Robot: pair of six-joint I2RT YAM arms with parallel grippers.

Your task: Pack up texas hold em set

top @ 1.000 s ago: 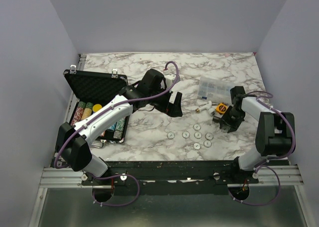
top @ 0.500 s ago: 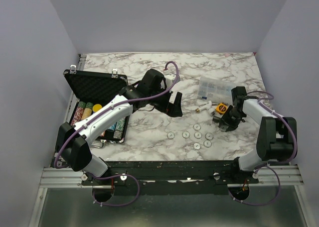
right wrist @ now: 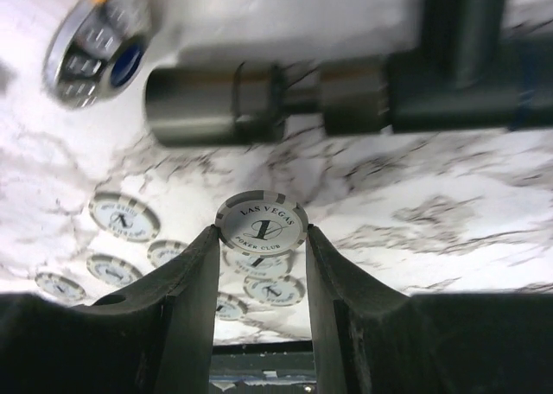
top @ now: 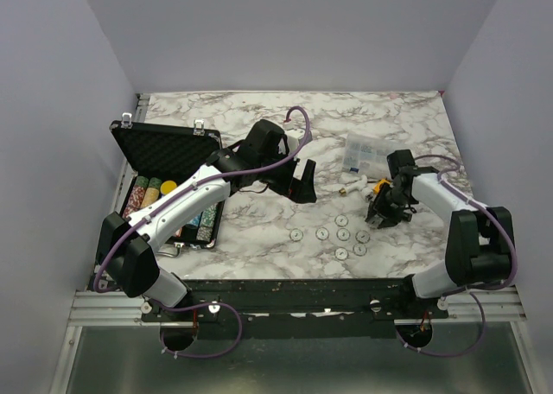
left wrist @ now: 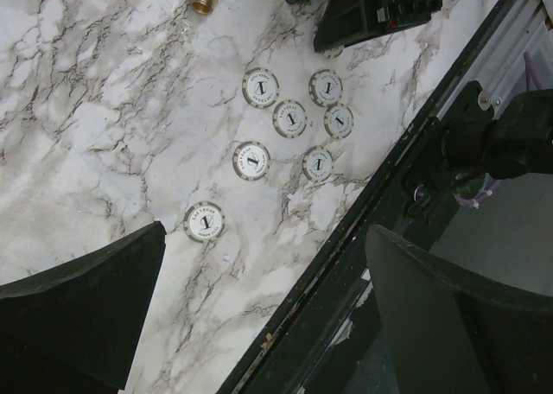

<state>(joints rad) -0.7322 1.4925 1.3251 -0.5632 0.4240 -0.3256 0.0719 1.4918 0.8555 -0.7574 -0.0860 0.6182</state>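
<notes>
Closest to the front edge of the marble table (top: 259, 251), seven loose white poker chips (top: 343, 235) lie flat right of centre. Most sit in a cluster and one lies apart to the left. Just behind them the right gripper (right wrist: 261, 237) is low over the marble. Its two fingers are closed on the rim of a Las Vegas chip (right wrist: 261, 221), whose printed face is turned toward the wrist. Beside that gripper lie a small brass fitting (top: 350, 187) and an orange-and-black object (top: 383, 185), partly hidden by the arm.

Further in, around mid-table, the left gripper (top: 302, 183) hangs above bare marble. Its fingers are spread wide with nothing between them.

Off to the left the black case (top: 168, 152) stands open, its foam-lined lid tilted up at the back. Two silver latches (top: 199, 128) show along the lid's top edge. Rows of coloured chips (top: 151, 189) fill the base, though the left arm crosses over part of them.

Toward the back right, well apart from the case, sits a clear plastic compartment box (top: 367, 152).
</notes>
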